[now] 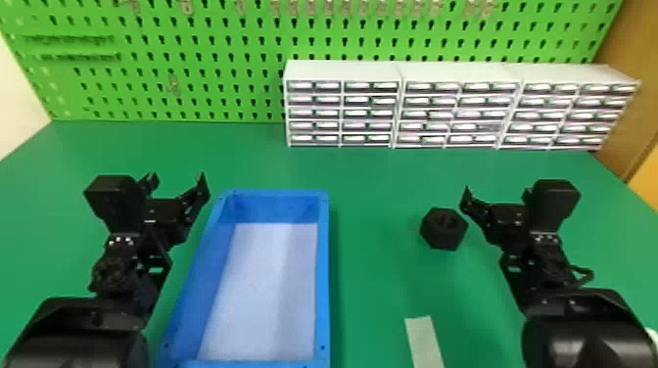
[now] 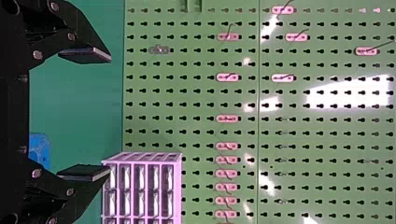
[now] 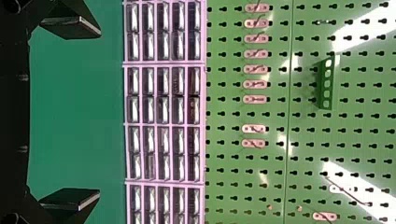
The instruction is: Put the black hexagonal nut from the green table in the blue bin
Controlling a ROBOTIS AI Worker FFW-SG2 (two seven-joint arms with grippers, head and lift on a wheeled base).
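On the table (image 1: 372, 176), the bin (image 1: 322, 274) stands left of centre in the frame's lower half. The nut (image 1: 443, 235) lies right of it, apart; a strip (image 1: 424, 340) lies lower right, before the nut. Drawer units (image 1: 342, 71) stand upper right, before the pegboard (image 1: 205, 41).

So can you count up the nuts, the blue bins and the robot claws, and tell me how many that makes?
Black nut: 1
Blue bin: 1
Left claw and right claw: 2
Total: 4

One bin (image 1: 323, 274), one nut (image 1: 443, 229), two grippers (image 1: 178, 177), three cabinets (image 1: 460, 72), one strip (image 1: 423, 342)
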